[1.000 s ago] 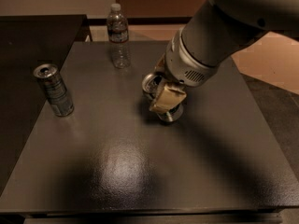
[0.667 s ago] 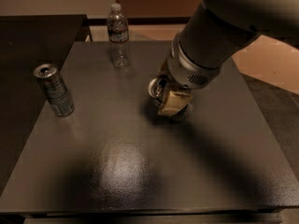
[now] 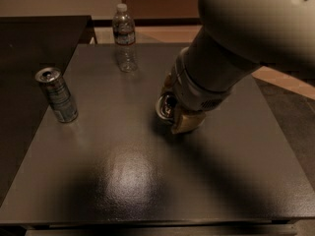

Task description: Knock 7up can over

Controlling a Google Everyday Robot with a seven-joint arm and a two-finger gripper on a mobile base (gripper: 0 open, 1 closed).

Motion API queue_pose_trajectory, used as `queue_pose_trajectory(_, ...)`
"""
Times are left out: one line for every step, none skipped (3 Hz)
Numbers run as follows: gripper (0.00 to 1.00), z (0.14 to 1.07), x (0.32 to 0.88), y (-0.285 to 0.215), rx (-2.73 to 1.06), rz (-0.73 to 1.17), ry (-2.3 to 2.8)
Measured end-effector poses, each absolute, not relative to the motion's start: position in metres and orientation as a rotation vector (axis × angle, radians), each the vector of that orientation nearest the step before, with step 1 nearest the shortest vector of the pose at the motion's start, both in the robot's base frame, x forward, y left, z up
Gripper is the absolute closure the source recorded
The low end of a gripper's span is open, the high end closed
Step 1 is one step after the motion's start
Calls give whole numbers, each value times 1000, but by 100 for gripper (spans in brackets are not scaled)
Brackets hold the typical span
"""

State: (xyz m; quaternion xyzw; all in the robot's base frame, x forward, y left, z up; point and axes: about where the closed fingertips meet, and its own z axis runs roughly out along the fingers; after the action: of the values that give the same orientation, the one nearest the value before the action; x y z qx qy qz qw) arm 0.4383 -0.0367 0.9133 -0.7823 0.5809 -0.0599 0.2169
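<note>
fingers [image 3: 186, 124] of gripper [image 3: 178, 119] against 7up can [image 3: 165, 107], mid table [image 3: 123, 181]; slightly open.

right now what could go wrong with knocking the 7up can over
The 7up can sits right against the gripper, mostly hidden under the arm, so a push may slide it across the smooth table instead of tipping it. Once down, it could roll toward the table's edge or the striped can.

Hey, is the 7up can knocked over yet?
Cannot tell. Only the top rim of the 7up can shows; the gripper, beside it in the middle of the table, hides its body.
</note>
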Motion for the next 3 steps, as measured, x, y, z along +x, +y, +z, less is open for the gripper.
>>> queue_pose_trajectory(64,905,429,-28,-2290,-223,1481)
queue_pose_trajectory(41,896,421,-20,-2394,-266,1386)
queue_pose_trajectory(17,886,418,-14,-2460,-307,1333)
